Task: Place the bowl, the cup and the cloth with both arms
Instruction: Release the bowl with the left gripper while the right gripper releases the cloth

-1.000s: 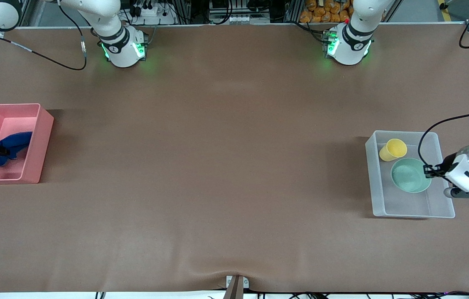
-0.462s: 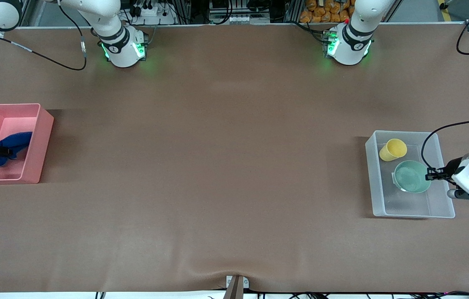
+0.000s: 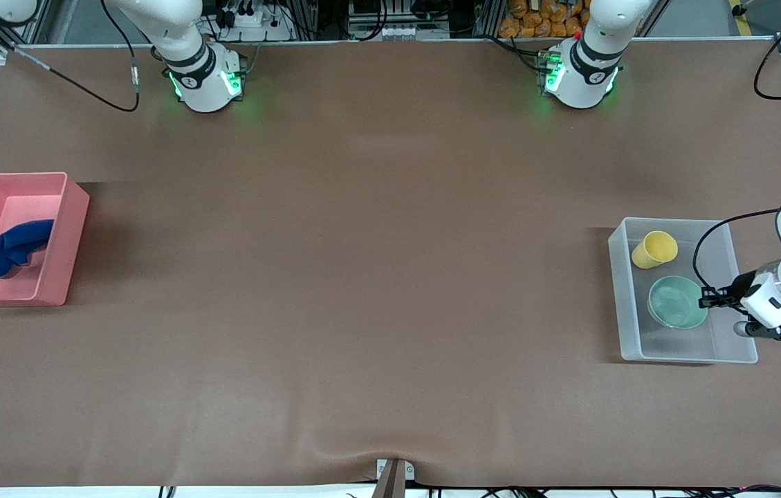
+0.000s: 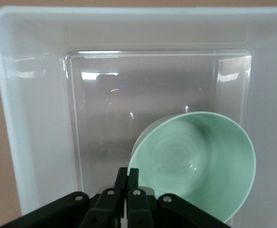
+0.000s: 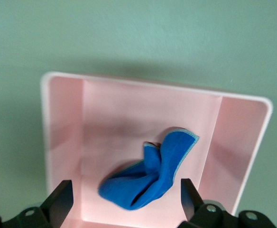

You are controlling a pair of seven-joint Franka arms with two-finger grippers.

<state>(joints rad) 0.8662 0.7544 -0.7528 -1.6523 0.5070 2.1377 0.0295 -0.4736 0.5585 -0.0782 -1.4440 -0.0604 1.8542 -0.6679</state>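
Left claw lower, right higher: bowl (image 3: pixel 677 302), cloth (image 3: pixel 19 242).

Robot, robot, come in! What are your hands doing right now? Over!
Left gripper shut on the bowl rim, inside the clear bin. Right gripper jaws open over the cloth in the pink bin. Cup beside the bowl.
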